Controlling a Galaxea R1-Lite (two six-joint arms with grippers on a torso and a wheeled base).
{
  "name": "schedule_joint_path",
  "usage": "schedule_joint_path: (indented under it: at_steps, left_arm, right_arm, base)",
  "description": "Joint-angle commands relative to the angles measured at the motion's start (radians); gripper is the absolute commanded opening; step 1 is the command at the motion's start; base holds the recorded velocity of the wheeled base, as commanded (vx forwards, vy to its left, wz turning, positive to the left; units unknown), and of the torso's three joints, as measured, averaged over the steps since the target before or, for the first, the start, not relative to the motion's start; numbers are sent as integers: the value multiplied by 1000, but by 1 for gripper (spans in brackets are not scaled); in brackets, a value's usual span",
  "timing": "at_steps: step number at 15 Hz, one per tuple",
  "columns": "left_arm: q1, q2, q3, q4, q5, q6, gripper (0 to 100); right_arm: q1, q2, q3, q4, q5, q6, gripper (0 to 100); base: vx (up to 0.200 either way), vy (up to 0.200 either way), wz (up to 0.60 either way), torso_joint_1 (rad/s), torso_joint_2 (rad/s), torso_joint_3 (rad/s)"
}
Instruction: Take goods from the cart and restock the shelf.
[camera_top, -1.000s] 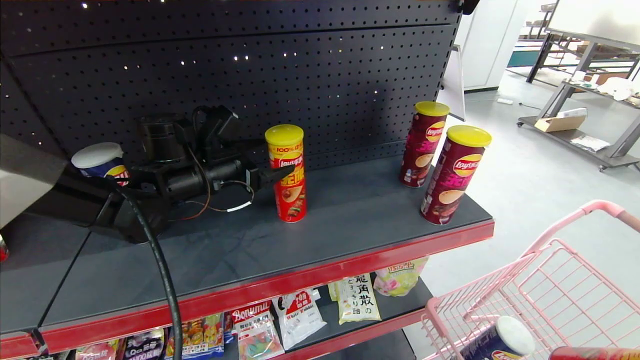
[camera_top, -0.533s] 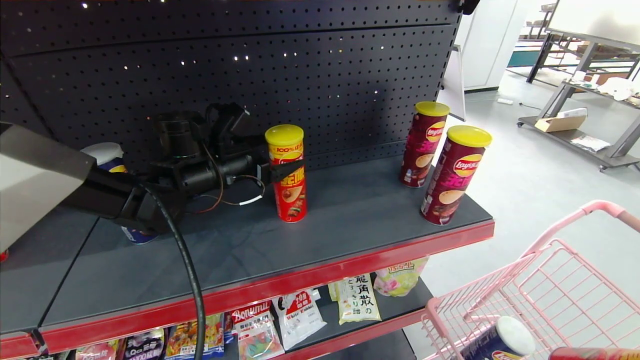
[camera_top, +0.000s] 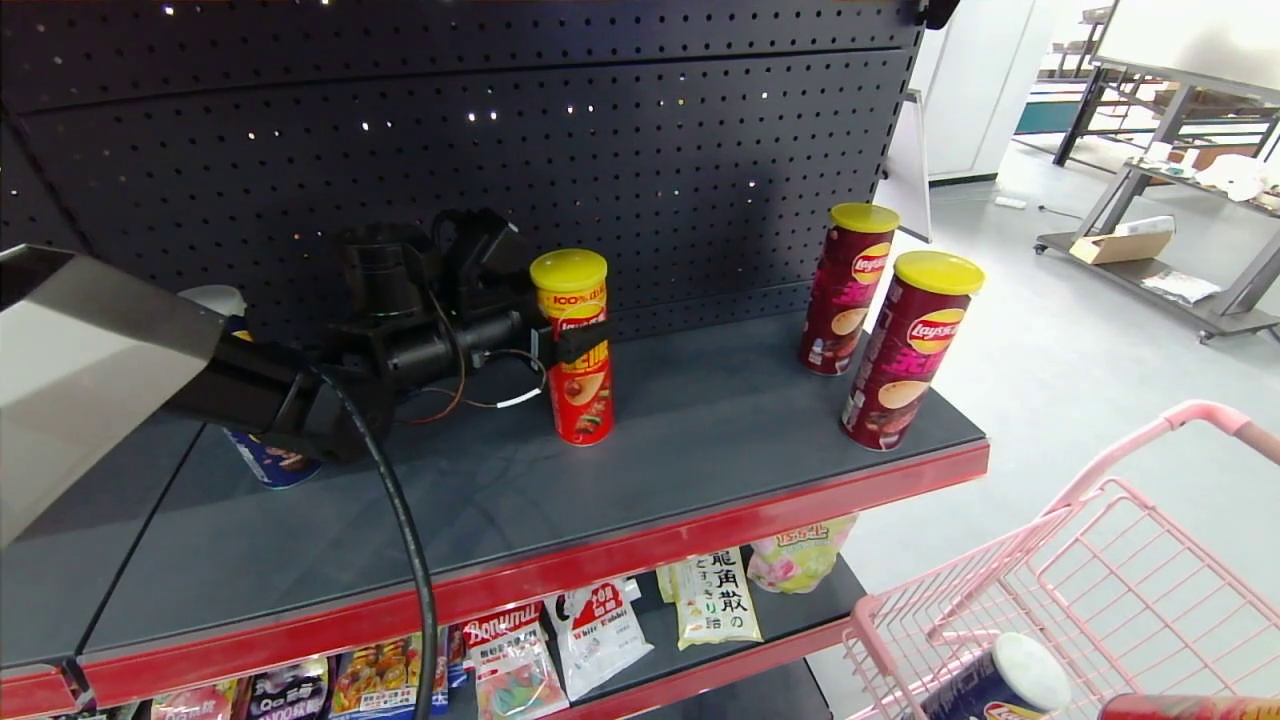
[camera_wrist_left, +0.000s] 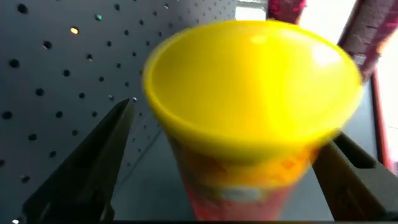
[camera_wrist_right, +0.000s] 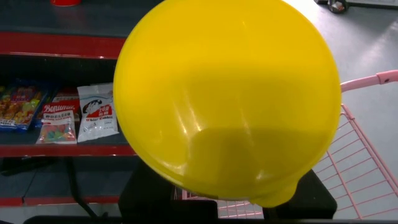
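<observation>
Left gripper (camera_top: 580, 338) with jaws spread, straddling the upright red chip can (camera_top: 582, 400) on the shelf (camera_top: 700, 460) by the pegboard (camera_top: 600, 150), contact apparently not made (wrist view blurred); risk: an uneven close or sideways nudge tips this tall, narrow can.

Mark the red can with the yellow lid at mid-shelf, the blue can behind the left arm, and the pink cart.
red can (camera_top: 582, 395): head view, lower part of its body.
blue can (camera_top: 262, 460): head view, bottom of its body.
pink cart (camera_top: 1205, 410): head view, its handle bar.
</observation>
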Motion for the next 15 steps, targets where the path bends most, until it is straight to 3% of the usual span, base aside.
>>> schedule_joint_path:
  at_steps: [1,3,4,12,14,15]
  left_arm:
    - [-1,22,-31,0,6,-1,100]
    - [-7,28,-37,-1,6,-7,100]
    - [-9,30,-37,-1,3,-7,0]
    - [-10,-16,6,-3,-14,-24,0]
    - [-24,-112,104,-9,-26,-107,0]
    - [-24,-153,153,-21,-27,-113,0]
  right_arm:
    - [1,1,0,0,0,0,0]
    - [1,2,-2,2,0,0,0]
    - [1,1,0,2,0,0,0]
    - [1,2,6,2,0,0,0]
    - [1,2,6,2,0,0,0]
    - [1,2,7,2,0,0,0]
  base:
    - [0,0,0,0,0,0]
    - [0,0,0,0,0,0]
    - [0,0,0,0,0,0]
    - [0,0,0,0,0,0]
    - [0,0,0,0,0,0]
    - [0,0,0,0,0,0]
